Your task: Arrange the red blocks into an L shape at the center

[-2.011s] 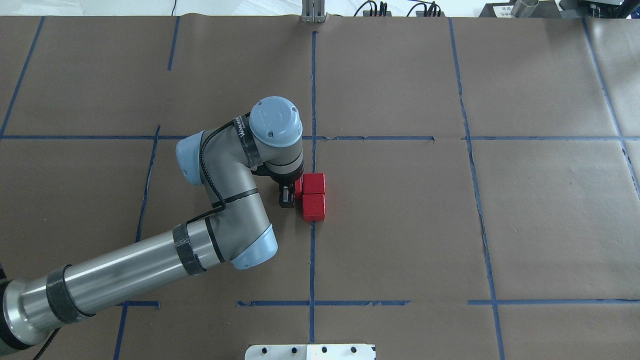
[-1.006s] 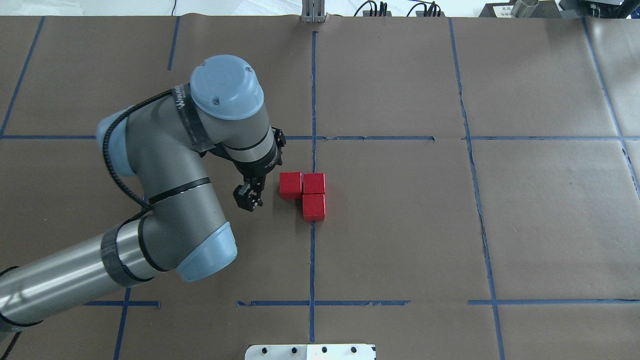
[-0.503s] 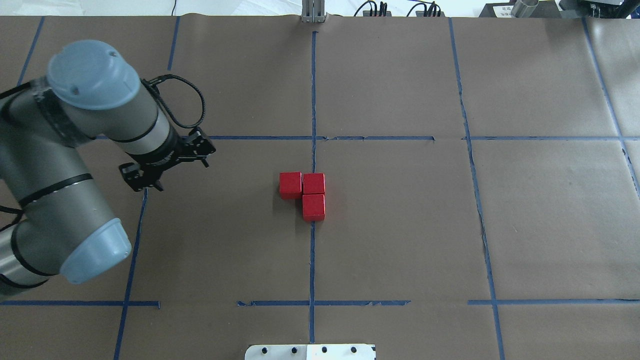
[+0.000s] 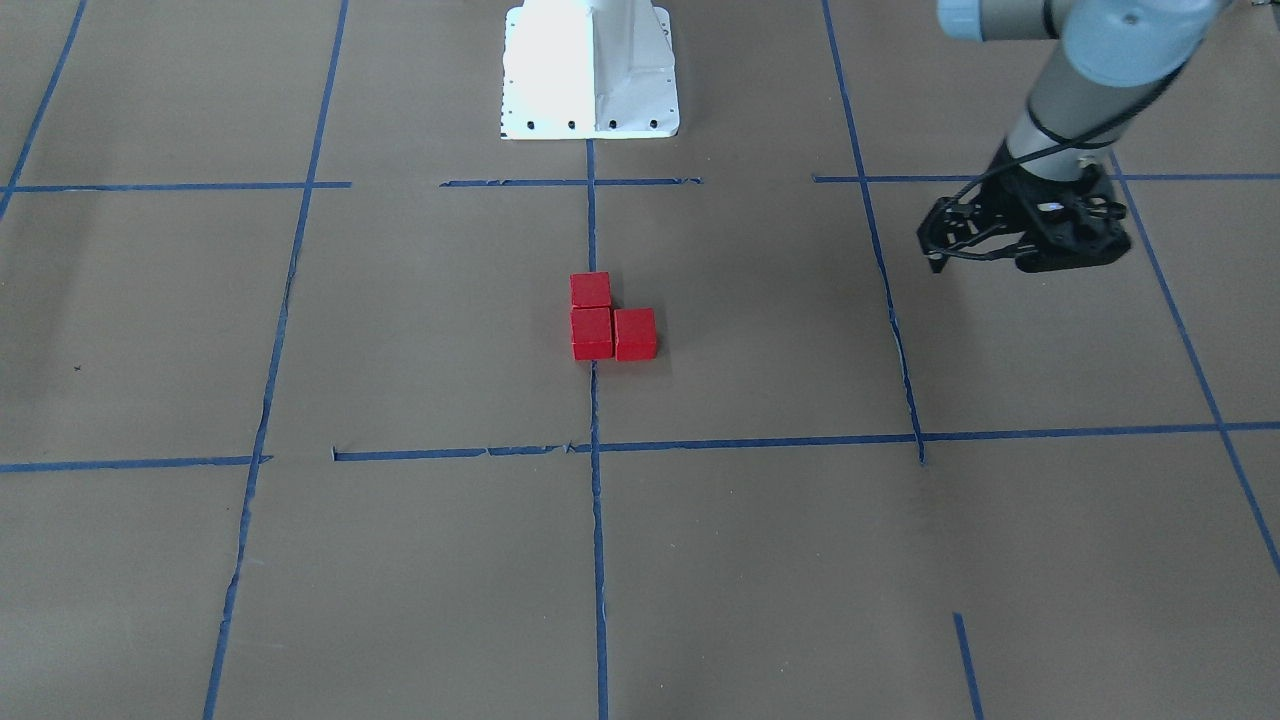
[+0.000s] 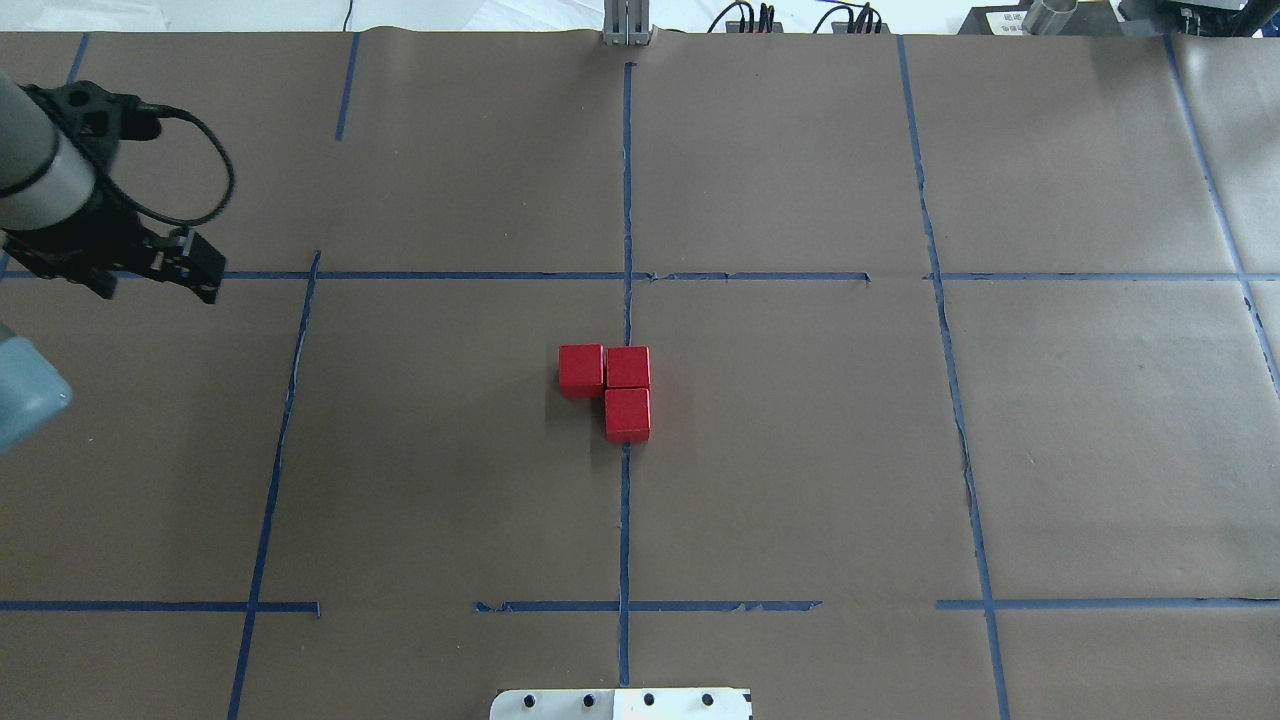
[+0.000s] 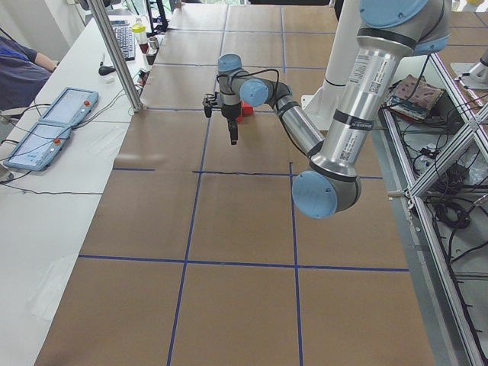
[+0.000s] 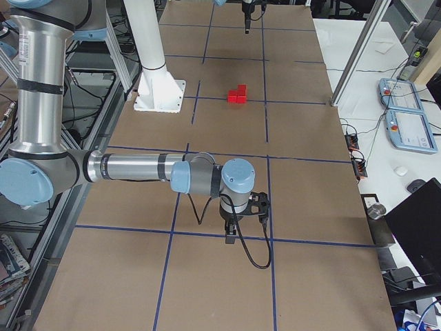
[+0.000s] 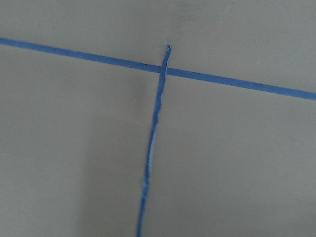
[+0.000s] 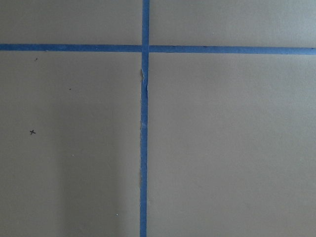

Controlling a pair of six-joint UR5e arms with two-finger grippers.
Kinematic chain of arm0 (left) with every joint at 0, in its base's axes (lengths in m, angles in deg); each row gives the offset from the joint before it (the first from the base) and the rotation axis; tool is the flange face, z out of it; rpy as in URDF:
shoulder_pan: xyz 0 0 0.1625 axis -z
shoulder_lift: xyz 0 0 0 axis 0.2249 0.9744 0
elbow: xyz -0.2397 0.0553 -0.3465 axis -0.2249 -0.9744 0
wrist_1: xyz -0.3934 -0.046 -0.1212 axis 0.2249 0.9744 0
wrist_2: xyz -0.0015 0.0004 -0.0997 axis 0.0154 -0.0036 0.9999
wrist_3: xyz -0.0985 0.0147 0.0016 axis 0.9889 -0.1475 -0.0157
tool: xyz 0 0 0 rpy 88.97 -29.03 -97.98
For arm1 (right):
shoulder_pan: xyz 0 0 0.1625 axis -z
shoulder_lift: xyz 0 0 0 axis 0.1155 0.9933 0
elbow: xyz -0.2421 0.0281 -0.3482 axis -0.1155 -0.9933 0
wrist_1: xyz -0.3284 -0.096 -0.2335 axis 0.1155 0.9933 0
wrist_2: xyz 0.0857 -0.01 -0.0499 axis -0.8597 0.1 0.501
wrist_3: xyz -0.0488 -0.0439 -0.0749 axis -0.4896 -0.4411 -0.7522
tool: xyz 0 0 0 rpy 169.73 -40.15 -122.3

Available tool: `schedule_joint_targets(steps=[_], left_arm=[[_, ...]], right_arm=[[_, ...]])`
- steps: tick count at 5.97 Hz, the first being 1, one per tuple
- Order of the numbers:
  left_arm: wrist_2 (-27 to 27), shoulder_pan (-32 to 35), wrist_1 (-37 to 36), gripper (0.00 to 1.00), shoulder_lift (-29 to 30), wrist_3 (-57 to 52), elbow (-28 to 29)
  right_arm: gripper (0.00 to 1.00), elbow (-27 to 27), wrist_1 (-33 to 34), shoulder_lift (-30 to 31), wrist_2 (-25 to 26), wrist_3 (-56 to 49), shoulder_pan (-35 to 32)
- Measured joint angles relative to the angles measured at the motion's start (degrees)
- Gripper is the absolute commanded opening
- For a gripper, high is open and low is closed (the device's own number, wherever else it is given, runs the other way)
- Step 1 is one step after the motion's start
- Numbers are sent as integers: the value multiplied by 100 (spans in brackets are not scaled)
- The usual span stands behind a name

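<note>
Three red blocks (image 5: 627, 368) sit touching in an L on the brown paper's center square (image 5: 780, 440), astride its blue tape line. They also show in the front view (image 4: 592, 333) and the right side view (image 7: 238, 94). My left gripper (image 5: 155, 280) hangs open and empty far to the left of them, above a tape crossing; it also shows in the front view (image 4: 1025, 255). My right gripper (image 7: 233, 234) shows only in the right side view, far from the blocks, open and empty. Both wrist views show only paper and tape.
The white robot base (image 4: 590, 70) stands at the table's near edge behind the blocks. Side tables with operator tablets (image 7: 406, 117) and a metal post (image 6: 114, 53) lie beyond the table's far edge.
My left gripper let go of the third block beside the other two, then rose and swung far left. The blocks have not moved since.
</note>
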Motion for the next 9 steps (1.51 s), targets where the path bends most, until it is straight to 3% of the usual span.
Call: schedule_joint_targets(steps=[2, 4, 6, 9], left_arm=[[358, 1477, 63, 100, -944, -2779, 278], [929, 2708, 636, 100, -1638, -4643, 1225], [1089, 3077, 1149, 100, -2085, -4965, 1696], [1098, 3115, 1207, 100, -2222, -4922, 1719]], right_arm=[[100, 15, -4, 3, -8, 22, -20], [100, 18, -11, -13, -9, 19, -22], [100, 26, -13, -21, -9, 16, -23], [100, 19, -14, -19, -8, 14, -23]])
